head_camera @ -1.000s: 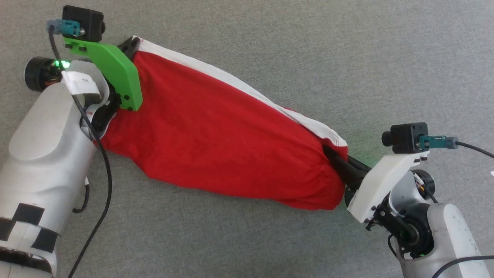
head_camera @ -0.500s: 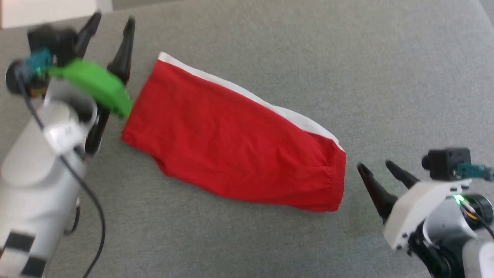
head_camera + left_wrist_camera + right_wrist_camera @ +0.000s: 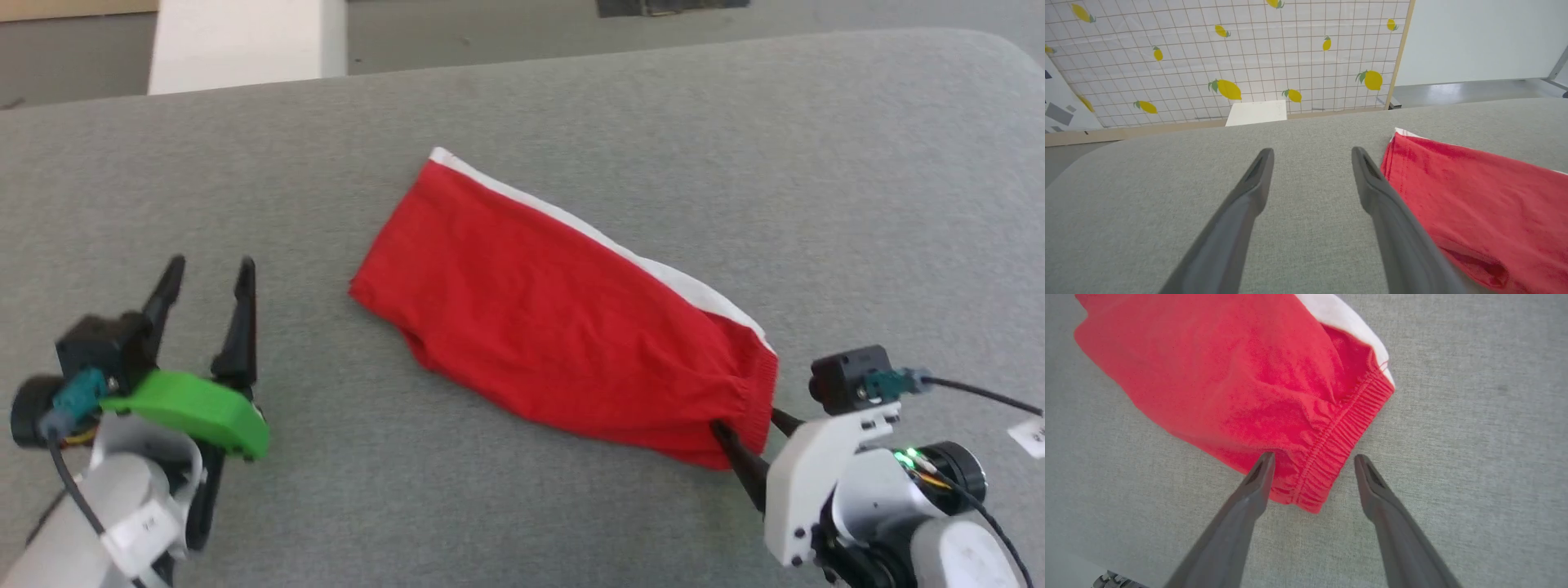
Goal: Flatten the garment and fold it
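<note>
Both grippers have let go of the garment [image 3: 563, 310] since a second ago: then each was clamped on one end of it, and now it lies loose on the grey padded surface [image 3: 571, 106]. The head camera has also shifted, so the whole scene sits differently in its picture.

The left gripper [image 3: 211, 263] has come away from the garment's far end and now stands well apart from it, off to the left in the head view. Its two dark fingers are spread wide with nothing between them. In the left wrist view the left gripper [image 3: 1312, 151] has bare grey surface between its fingers, and the red cloth [image 3: 1474, 196] lies just beside the right-hand finger.

The right gripper [image 3: 747, 420] is close to the gathered waistband [image 3: 747, 384], fingers wide apart. In the right wrist view the right gripper [image 3: 1314, 456] straddles the lower corner of the waistband [image 3: 1339, 433]: one fingertip shows over red fabric, the other over grey surface (whether either touches the cloth I cannot tell).

The garment runs diagonally across the middle of the surface, folded lengthwise, its white stripe [image 3: 588, 233] along the far edge and the waistband end nearest the right arm. Some soft wrinkles gather near the elastic [image 3: 1306, 416].
</note>
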You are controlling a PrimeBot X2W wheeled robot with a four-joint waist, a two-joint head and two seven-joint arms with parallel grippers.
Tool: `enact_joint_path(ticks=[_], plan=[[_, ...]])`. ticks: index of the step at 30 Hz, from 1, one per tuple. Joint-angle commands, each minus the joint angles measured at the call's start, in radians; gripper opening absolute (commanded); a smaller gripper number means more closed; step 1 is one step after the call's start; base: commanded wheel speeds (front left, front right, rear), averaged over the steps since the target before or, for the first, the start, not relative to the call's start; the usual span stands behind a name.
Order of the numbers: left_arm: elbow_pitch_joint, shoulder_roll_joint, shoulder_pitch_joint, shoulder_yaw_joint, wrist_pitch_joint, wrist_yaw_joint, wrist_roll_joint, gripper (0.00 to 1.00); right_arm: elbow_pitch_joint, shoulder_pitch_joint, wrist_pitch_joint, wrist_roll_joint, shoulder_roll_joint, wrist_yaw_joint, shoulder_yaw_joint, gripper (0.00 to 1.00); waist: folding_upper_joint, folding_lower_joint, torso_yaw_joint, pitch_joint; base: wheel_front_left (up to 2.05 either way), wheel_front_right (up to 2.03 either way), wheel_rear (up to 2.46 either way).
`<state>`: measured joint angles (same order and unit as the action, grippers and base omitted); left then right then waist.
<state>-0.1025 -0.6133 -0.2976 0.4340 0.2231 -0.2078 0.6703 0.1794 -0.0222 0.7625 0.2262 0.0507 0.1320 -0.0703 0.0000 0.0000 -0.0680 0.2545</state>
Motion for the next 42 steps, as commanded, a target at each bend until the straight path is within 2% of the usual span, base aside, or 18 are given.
enact_joint_path(ticks=[1, 5, 12, 13, 14, 15, 16, 21, 25, 33, 34, 39, 42], plan=[[0.022, -0.003, 0.027, -0.003, 0.007, -0.013, 0.011, 1.0, -0.032, -0.029, -0.01, -0.011, 0.0, -0.001, 0.002, 1.0, 0.0, 0.0, 0.032, -0.001, 0.0, 0.0, 0.0], [0.073, 0.0, 0.072, -0.01, 0.004, -0.038, 0.027, 1.0, -0.155, -0.09, -0.021, -0.038, 0.0, -0.001, 0.006, 1.0, 0.0, 0.0, 0.06, 0.012, 0.0, 0.0, 0.0], [0.096, -0.005, 0.082, 0.0, -0.012, -0.04, 0.031, 1.0, -0.319, -0.148, 0.003, -0.086, 0.0, -0.001, -0.025, 1.0, 0.0, 0.0, 0.078, 0.02, 0.0, 0.0, 0.0], [0.097, -0.006, 0.082, 0.003, -0.016, -0.038, 0.032, 1.0, -0.333, -0.15, 0.013, -0.087, 0.0, -0.001, -0.031, 0.78, 0.0, 0.0, 0.078, 0.019, 0.0, 0.0, 0.0], [0.098, -0.008, 0.081, 0.006, -0.023, -0.037, 0.032, 1.0, -0.346, -0.152, 0.025, -0.088, 0.0, -0.001, -0.044, 0.27, 0.0, 0.0, 0.075, 0.018, 0.0, 0.0, 0.0], [0.098, -0.008, 0.079, 0.009, -0.029, -0.036, 0.033, 1.0, -0.352, -0.154, 0.03, -0.085, 0.0, -0.001, -0.051, 0.16, 0.0, 0.0, 0.072, 0.016, 0.0, 0.0, 0.0], [0.1, -0.009, 0.076, 0.015, -0.038, -0.034, 0.033, 1.0, -0.356, -0.157, 0.033, -0.082, 0.0, -0.001, -0.056, 0.0, 0.0, 0.0, 0.068, 0.014, 0.0, 0.0, 0.0], [0.109, -0.004, 0.034, 0.051, -0.125, -0.018, 0.045, 1.0, -0.341, -0.173, -0.006, -0.063, 0.0, -0.001, -0.049, 0.0, 0.0, 0.0, 0.046, 0.012, 0.0, 0.0, 0.0], [0.078, 0.007, -0.053, 0.097, -0.281, 0.0, 0.071, 1.0, -0.318, -0.185, -0.031, -0.026, 0.0, -0.001, -0.054, 0.0, 0.0, 0.0, 0.025, 0.014, 0.0, 0.0, 0.0], [-0.083, 0.049, -0.286, 0.222, -0.569, 0.063, 0.052, 1.0, -0.307, -0.202, -0.041, -0.004, 0.0, -0.001, -0.075, 0.0, 0.0, 0.0, -0.018, 0.037, 0.0, 0.0, 0.0], [-0.135, 0.062, -0.323, 0.249, -0.637, 0.075, 0.052, 1.0, -0.304, -0.206, -0.041, 0.001, 0.0, -0.001, -0.083, 0.0, 0.0, 0.0, -0.029, 0.047, 0.0, 0.0, 0.0], [-0.246, 0.084, -0.369, 0.291, -0.754, 0.105, 0.071, 1.0, -0.298, -0.21, -0.047, 0.005, 0.0, -0.001, -0.086, 0.0, 0.0, 0.0, -0.048, 0.072, 0.0, 0.0, 0.0], [-0.284, 0.091, -0.368, 0.299, -0.782, 0.121, 0.091, 1.0, -0.298, -0.212, -0.05, 0.006, 0.0, -0.001, -0.084, 0.0, 0.0, 0.0, -0.054, 0.083, 0.0, 0.0, 0.0]])
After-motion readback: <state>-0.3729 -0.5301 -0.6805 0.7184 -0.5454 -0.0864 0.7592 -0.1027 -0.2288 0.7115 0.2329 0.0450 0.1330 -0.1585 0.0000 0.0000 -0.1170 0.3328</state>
